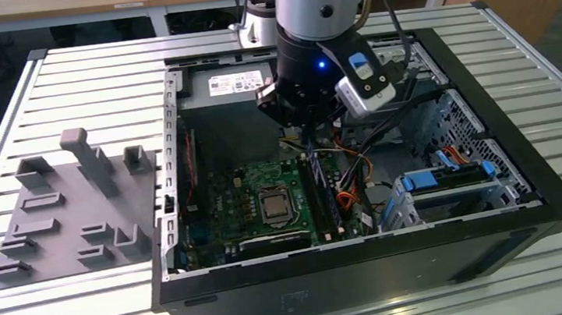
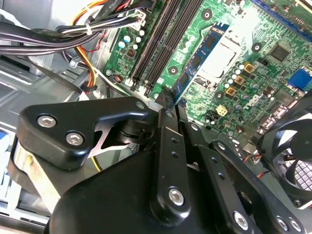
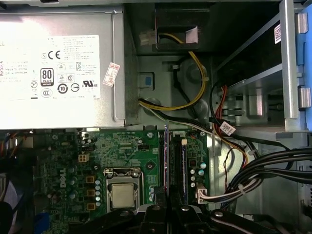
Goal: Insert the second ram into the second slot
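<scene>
My gripper (image 1: pixel 305 133) hangs inside the open computer case (image 1: pixel 534 178), over the green motherboard (image 1: pixel 233 202). It is shut on the second ram (image 2: pixel 204 53), a thin blue stick with dark chips that reaches out from the fingertips (image 2: pixel 165 109). In the first wrist view the ram (image 3: pixel 166 161) shows edge-on, in line with the black memory slots (image 3: pixel 162 168) and just ahead of the gripper (image 3: pixel 168 208). Another blue stick (image 3: pixel 184 165) stands in a slot beside it. I cannot tell which slot is the second slot, nor whether the ram touches one.
The power supply (image 3: pixel 58 68) lies at the far end of the case, and the processor socket (image 3: pixel 122 195) sits beside the slots. Black and coloured cables (image 3: pixel 273 165) run along the drive cage with blue clips (image 1: pixel 451 179). A fan (image 2: pixel 292 165) is close by. A grey fixture plate (image 1: pixel 67 211) lies outside the case.
</scene>
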Tool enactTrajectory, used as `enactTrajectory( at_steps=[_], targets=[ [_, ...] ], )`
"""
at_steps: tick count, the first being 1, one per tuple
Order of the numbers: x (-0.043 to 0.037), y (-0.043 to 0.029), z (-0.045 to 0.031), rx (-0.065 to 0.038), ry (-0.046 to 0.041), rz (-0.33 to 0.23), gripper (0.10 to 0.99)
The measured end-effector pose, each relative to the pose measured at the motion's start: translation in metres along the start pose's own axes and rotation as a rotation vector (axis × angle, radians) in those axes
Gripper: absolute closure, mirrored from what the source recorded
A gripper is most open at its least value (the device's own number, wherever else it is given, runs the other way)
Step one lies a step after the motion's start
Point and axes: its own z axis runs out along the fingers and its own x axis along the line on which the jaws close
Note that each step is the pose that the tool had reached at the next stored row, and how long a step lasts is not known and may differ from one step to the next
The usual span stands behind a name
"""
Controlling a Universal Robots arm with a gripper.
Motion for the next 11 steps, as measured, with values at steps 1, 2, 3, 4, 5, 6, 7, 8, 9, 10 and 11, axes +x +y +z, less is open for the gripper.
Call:
enactTrajectory(
  at_steps=[1,2,3,4,5,6,7,8,9,10,11],
  targets=[
    [0.0000,0.0000,0.0003,0.000,0.0001,0.000,0.945],
    [0.0000,0.0000,0.0008,0.000,0.0000,0.000,0.945],
    [0.0000,-0.0001,0.0013,0.000,0.0001,0.000,0.945],
    [0.0000,-0.0001,0.0019,0.000,0.0001,0.000,0.945],
    [0.0000,-0.0001,0.0025,0.000,0.0001,0.000,0.945],
    [0.0001,-0.0001,0.0032,0.000,0.0001,0.000,0.945],
    [0.0001,-0.0001,0.0038,0.000,0.0001,0.000,0.945],
    [0.0001,-0.0002,0.0043,0.000,0.0001,0.000,0.945],
    [0.0001,-0.0002,0.0047,0.000,0.0001,0.000,0.945],
    [0.0001,-0.0002,0.0052,0.000,0.0002,0.000,0.945],
    [0.0001,-0.0002,0.0053,0.000,0.0004,0.000,0.945]
  ],
)
